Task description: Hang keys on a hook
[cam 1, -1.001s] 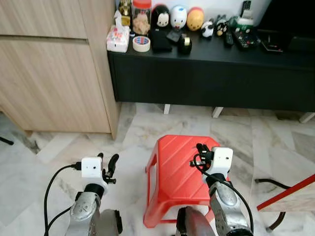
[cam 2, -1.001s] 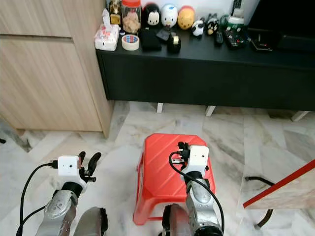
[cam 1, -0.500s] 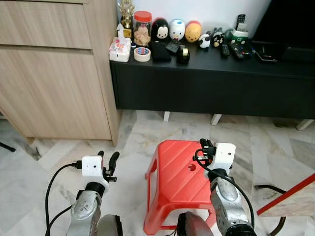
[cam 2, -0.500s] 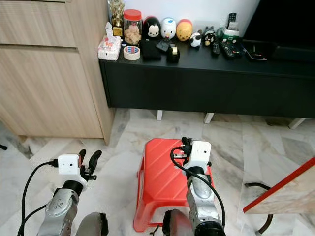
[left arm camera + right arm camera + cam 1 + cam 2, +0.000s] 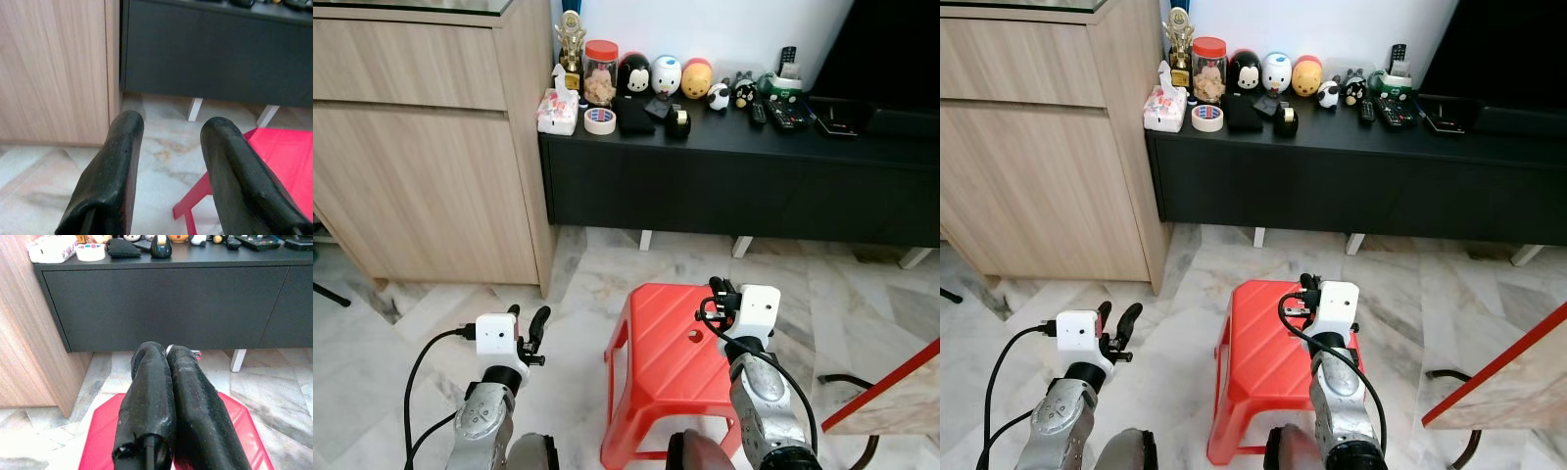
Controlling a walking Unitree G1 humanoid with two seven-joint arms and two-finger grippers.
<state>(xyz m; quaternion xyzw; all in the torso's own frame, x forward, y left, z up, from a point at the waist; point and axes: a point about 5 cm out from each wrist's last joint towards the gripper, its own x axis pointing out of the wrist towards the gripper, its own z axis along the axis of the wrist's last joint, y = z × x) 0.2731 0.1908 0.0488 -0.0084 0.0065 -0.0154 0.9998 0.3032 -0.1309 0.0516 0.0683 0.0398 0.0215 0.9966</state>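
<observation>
Marble floor [image 5: 401, 323], red stool [image 5: 671, 367] ahead; right gripper [image 5: 168, 357] pinched on small metal piece, left gripper [image 5: 171, 142] open; no hook sighted, stool trip risk

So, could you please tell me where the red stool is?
The red stool stands on the marble floor, before the black cabinet, under the right claw.

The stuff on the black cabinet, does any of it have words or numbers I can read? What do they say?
No text can be read here.
Roll of tape: red and blue marks on its side, too small to read.
Tissue pack: a pink pattern, no clear letters.
Jar with the red lid: no label can be made out.
Remote controls: buttons too small to read.
</observation>
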